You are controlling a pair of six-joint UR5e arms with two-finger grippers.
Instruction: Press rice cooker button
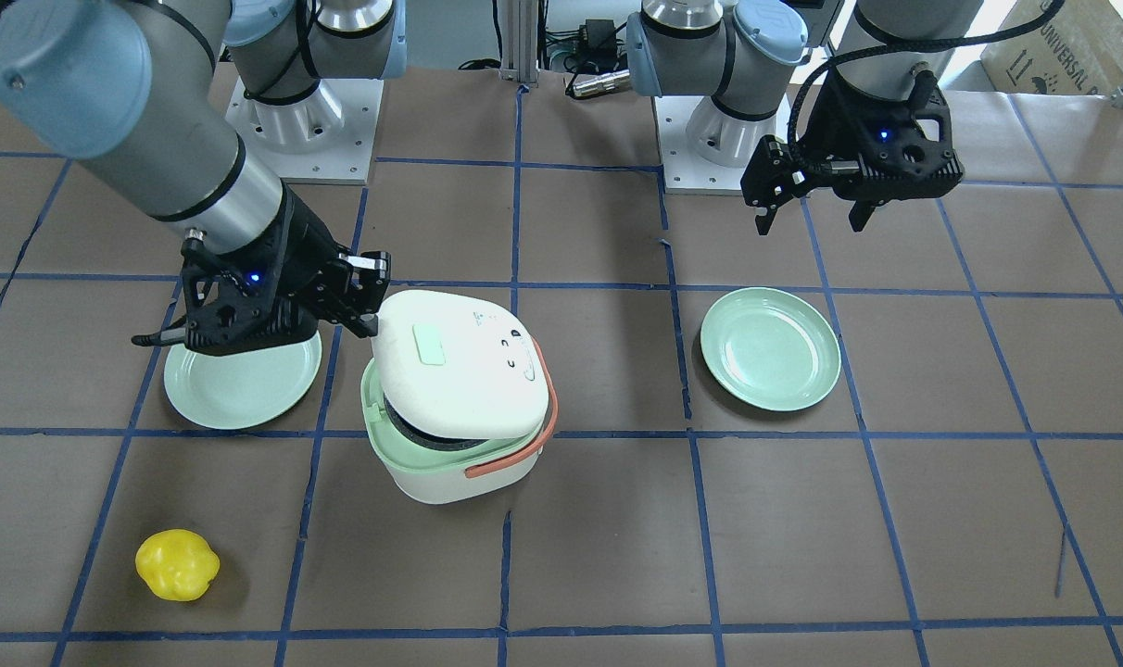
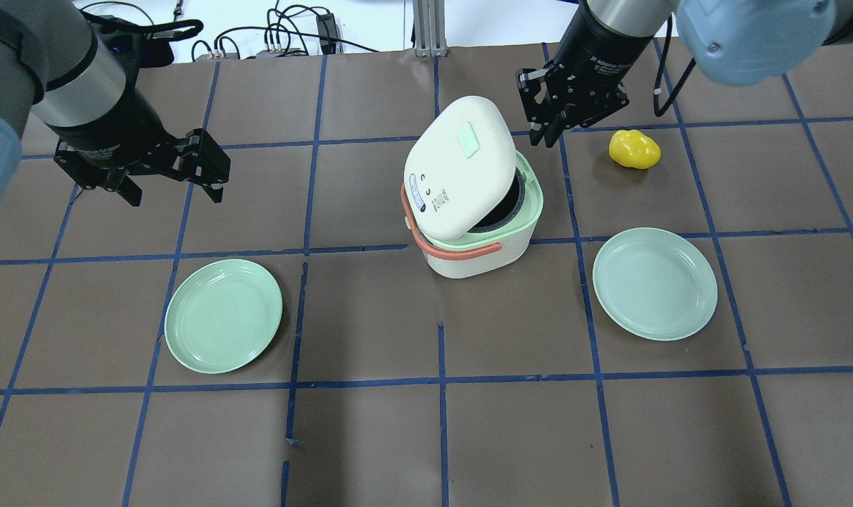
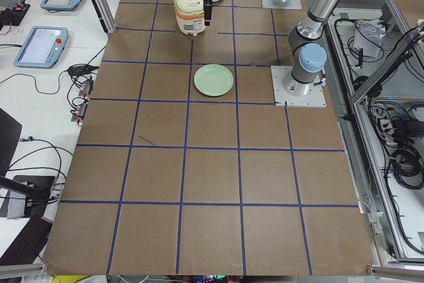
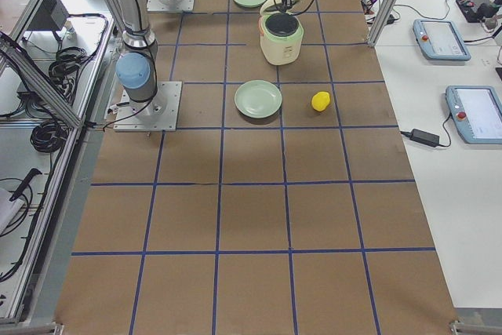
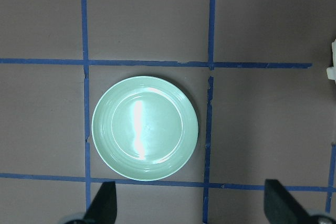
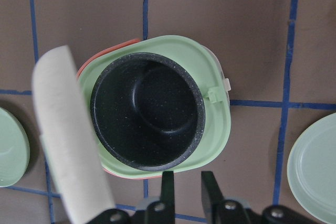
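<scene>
The white rice cooker stands mid-table with its salmon handle down. Its lid is tilted up, so the mint rim and black inner pot show. A small mint latch tab sits on the rim. My right gripper hovers just beyond the cooker's far side, next to the raised lid; its fingers are almost together and hold nothing. It also shows in the front view. My left gripper is open and empty, high above a green plate, far from the cooker.
Two mint-green plates lie on the brown table, one on my left and one on my right. A yellow toy fruit lies just right of my right gripper. Blue tape lines grid the table.
</scene>
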